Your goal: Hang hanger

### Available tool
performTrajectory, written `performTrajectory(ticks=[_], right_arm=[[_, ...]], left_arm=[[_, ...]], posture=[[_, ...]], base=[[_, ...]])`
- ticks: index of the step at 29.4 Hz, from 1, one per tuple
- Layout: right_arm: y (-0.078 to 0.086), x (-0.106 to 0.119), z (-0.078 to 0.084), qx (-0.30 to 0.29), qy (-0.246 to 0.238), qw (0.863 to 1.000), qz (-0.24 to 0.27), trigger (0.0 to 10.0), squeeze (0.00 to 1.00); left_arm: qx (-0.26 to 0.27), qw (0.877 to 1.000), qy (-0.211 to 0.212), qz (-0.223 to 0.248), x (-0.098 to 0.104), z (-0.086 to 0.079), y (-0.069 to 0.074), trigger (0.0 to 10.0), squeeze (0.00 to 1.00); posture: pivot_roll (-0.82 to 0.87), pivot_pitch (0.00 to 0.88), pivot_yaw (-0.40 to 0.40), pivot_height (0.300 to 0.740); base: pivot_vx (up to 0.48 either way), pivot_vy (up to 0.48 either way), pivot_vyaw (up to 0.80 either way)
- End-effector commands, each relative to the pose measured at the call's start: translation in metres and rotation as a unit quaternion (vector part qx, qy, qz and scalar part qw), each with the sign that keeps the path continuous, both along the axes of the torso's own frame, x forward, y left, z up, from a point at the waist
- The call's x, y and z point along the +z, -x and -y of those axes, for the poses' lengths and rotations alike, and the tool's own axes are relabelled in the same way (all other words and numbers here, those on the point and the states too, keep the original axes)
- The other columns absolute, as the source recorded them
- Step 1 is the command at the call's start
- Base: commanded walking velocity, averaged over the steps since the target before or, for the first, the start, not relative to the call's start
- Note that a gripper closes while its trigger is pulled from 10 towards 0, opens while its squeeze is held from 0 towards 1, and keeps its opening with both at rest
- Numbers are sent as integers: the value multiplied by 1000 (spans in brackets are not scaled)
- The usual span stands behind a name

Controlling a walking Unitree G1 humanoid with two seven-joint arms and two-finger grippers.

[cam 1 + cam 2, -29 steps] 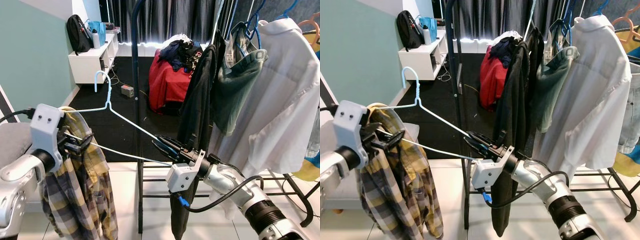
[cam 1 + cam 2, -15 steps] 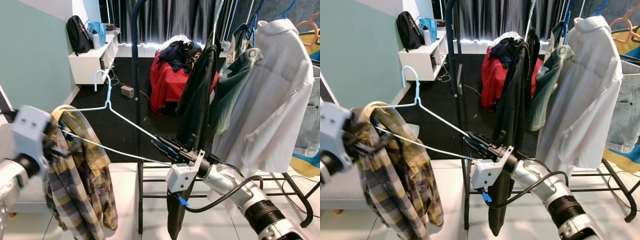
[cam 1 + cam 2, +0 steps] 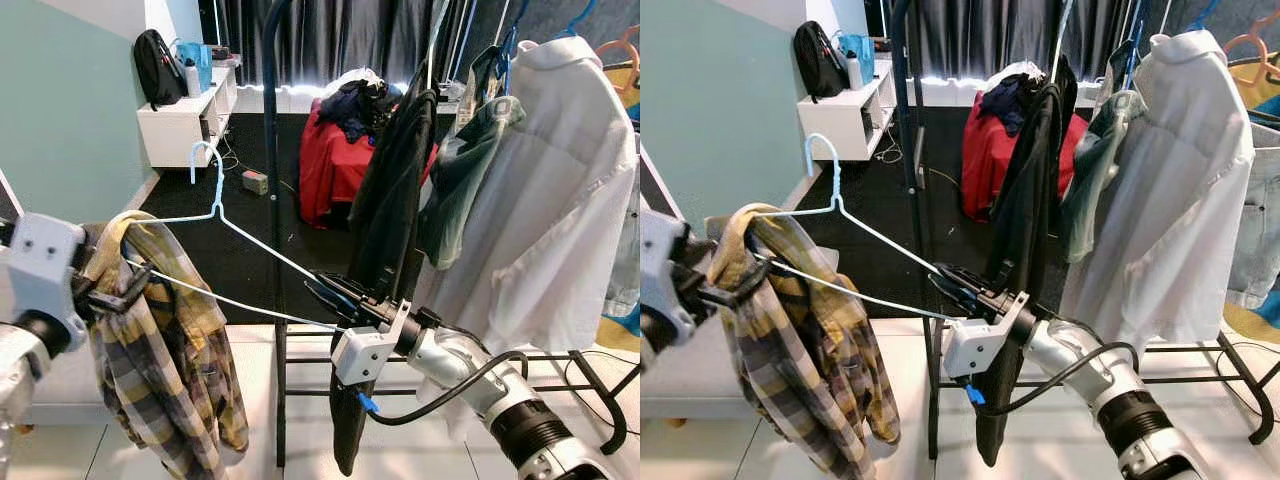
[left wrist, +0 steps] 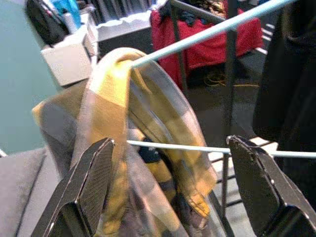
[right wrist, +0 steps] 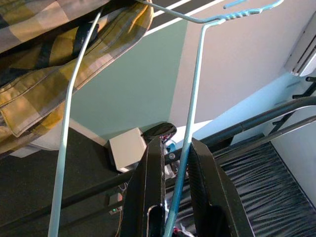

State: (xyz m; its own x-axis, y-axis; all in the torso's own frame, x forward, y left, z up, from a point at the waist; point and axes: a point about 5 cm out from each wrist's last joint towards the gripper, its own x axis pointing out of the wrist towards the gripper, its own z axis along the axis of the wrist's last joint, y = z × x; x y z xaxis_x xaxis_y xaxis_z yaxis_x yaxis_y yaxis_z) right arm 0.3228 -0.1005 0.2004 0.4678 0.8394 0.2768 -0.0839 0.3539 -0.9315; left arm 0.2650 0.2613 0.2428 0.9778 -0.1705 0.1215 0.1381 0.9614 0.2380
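Right gripper (image 3: 325,288): nearest, at centre; its two black fingers are pinched on the lower right arm of the hanger, the wire running between them in the right wrist view.
Left gripper (image 3: 112,298): at the left edge, fingers spread wide either side of the hanger's bottom wire; the left wrist view is blurred, so contact with the shirt cannot be judged.
Hanger (image 3: 215,205): pale blue wire, held tilted between the two grippers, hook pointing up and free of any rail, left end buried in the shirt.
Plaid shirt (image 3: 165,370): yellow and grey check, draped over the hanger's left end and hanging down beside the left arm.
Clothes rack (image 3: 270,200): dark upright post just behind the hanger.
Black garment (image 3: 385,220): hangs on the rack, right of the post.
White shirt (image 3: 555,190): on the rack, farther right, with a greenish garment between it and the black one.
Red heap (image 3: 335,160): clothes piled on red-covered furniture on the dark floor beyond the rack.
White shelf (image 3: 185,120): far left against the wall, black backpack (image 3: 155,65) on top.
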Motion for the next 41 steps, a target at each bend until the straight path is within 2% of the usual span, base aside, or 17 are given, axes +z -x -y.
performTrajectory(ticks=[1, 4, 9, 22, 23, 27, 28, 29, 30, 35, 41], right_arm=[[2, 14, -1, 10, -43, 999, 29, 10000, 0], [2, 15, -1, 10, -44, 999, 30, 10000, 0], [3, 15, -3, 14, -46, 998, 29, 10000, 0], [3, 16, -6, 21, -44, 998, 29, 10000, 0], [3, 16, -6, 21, -43, 998, 29, 10000, 0], [3, 16, -6, 21, -43, 998, 29, 10000, 0], [3, 16, -6, 21, -43, 998, 29, 10000, 0], [3, 16, -6, 21, -43, 998, 29, 10000, 0], [3, 15, -6, 22, -43, 998, 28, 10000, 0], [4, 15, -6, 23, -43, 998, 27, 10000, 0], [6, 11, -10, 27, -44, 998, 23, 10000, 0]], left_arm=[[13, 1000, 4, -8, -6, -3, -1, 10000, 0], [55, 998, 2, 17, -3, -12, -9, 10000, 0], [76, 997, -3, 29, -3, -18, -13, 10000, 0], [61, 998, 13, 32, -11, -8, -33, 10000, 0], [58, 998, 15, 32, -12, -7, -35, 9686, 0], [58, 998, 15, 32, -12, -7, -35, 9686, 0], [55, 998, 18, 34, -12, -6, -37, 4275, 0], [55, 998, 18, 34, -12, -6, -37, 4275, 0], [54, 998, 18, 34, -13, -6, -39, 0, 0], [54, 998, 13, 39, -12, -6, -43, 0, 0], [42, 998, -1, 56, -3, -4, -49, 0, 0]], posture=[[55, 81, 16, 740], [56, 88, 10, 740], [59, 93, 4, 740], [49, 100, -3, 740], [47, 102, -2, 740], [47, 102, -2, 740], [48, 104, -2, 740], [48, 104, -2, 740], [47, 106, -3, 740], [48, 107, -4, 740], [48, 108, -4, 740]], base=[[0, 0, 0], [0, 0, 0], [0, 0, 0], [0, 0, 0], [0, 0, 0], [0, 0, 0], [0, 0, 0], [0, 0, 0], [0, 0, 0], [0, 0, 0], [0, 0, 0]])
